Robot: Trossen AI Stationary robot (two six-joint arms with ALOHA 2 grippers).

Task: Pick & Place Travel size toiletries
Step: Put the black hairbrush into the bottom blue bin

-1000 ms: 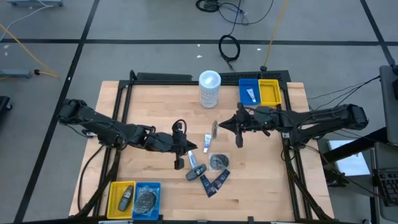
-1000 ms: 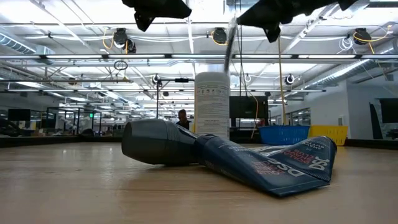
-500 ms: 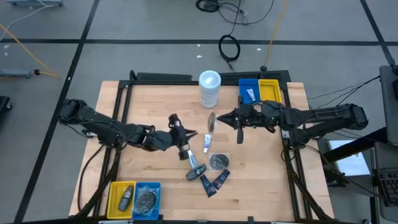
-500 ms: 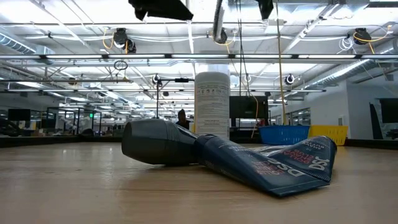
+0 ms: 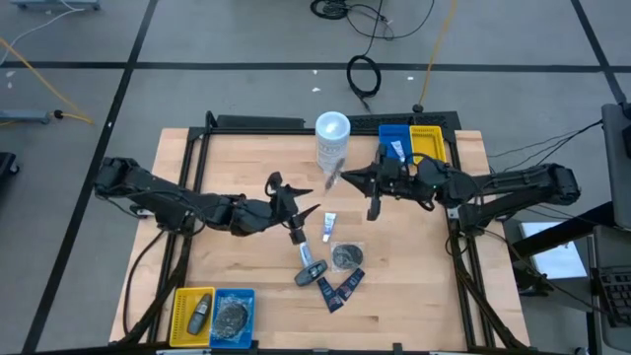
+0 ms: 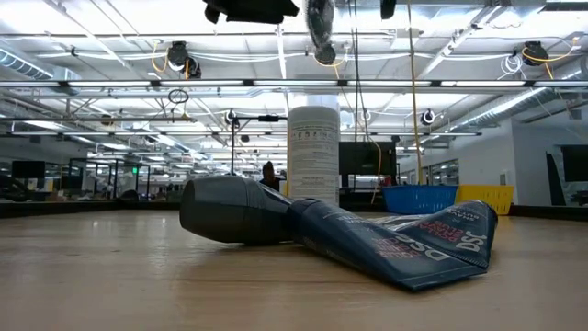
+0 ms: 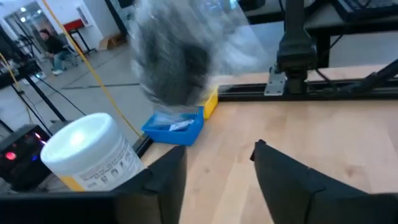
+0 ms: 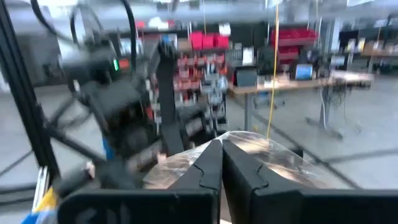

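Now right tool (image 5: 342, 178) upper centre of frame, pinched shut on clear-wrapped bundle (image 5: 333, 175) held above tabletop (image 5: 246, 168) beside canister (image 5: 331, 140); left tool (image 5: 304, 202) mid-frame, fingers apart, empty.

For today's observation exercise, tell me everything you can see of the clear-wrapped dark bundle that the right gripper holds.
The clear-wrapped bundle is a round dark mass inside crinkly transparent film, which looks like thin plastic. It hangs in the air, clear of the wooden table, pinched at its wrap by the shut right gripper. From above it shows edge-on beside the white canister. The open left gripper is apart from it.
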